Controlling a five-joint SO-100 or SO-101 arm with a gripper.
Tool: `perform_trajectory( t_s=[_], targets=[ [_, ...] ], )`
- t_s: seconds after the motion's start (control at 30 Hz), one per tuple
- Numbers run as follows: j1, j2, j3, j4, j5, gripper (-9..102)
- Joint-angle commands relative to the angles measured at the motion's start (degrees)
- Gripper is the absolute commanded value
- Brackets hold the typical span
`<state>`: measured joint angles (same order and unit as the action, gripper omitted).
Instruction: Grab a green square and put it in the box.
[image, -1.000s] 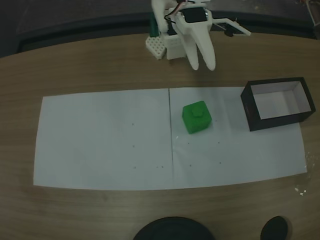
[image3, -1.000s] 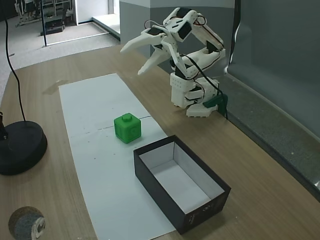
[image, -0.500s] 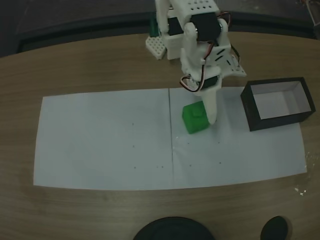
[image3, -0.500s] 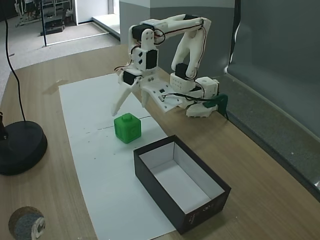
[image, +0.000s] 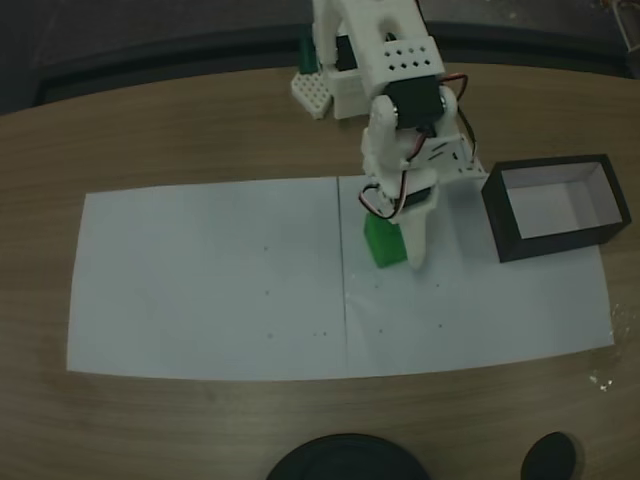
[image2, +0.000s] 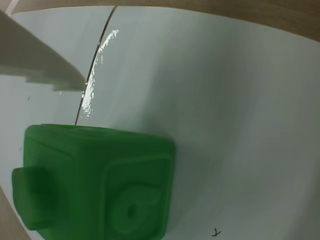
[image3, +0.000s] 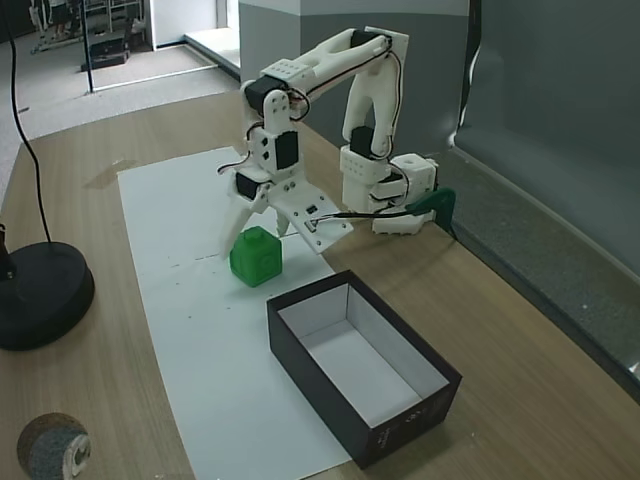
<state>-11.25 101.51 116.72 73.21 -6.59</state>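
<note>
The green square (image: 381, 246) sits on the white paper just right of its middle crease, partly hidden under my arm; the side fixed view shows the green square (image3: 255, 258) whole, stud upward. My gripper (image3: 256, 238) is open and lowered over the cube, one white finger on each side, apart from it. From above, my gripper (image: 393, 243) shows one finger along the cube's right side. In the wrist view the green square (image2: 95, 185) looms at lower left, with a white finger (image2: 37, 65) above it. The box (image: 497, 215) stands open to the right, and the box (image3: 318, 382) has a white inside.
The white paper sheet (image: 200, 280) covers the middle of the wooden table. The arm's base (image3: 385, 190) stands at the table's far edge. A large round black base (image3: 40, 295) and a small round black object (image: 550, 458) lie near the front edge.
The arm unfolded from above its base, swung out and came down over the green square; since half a second ago it dropped lower, fingers now flanking the cube.
</note>
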Motion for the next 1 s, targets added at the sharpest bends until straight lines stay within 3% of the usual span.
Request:
perform_trajectory(
  t_s=[0.0, 0.17, 0.23, 0.4, 0.67, 0.8, 0.97],
  targets=[
    [0.3, -1.1, -2.8, -0.7, 0.4, 33],
    [0.3, -4.0, -3.1, -2.6, 0.4, 7],
    [0.3, -4.0, -3.1, -4.0, 0.4, 2],
    [0.4, -0.7, -8.8, -3.1, -0.2, 2],
    [-2.8, 12.2, -32.5, 5.4, -4.9, 2],
    [-9.7, 15.3, -37.0, 6.5, -11.7, 2],
    [-21.9, 14.7, -36.7, 6.5, -11.3, 2]
  ],
)
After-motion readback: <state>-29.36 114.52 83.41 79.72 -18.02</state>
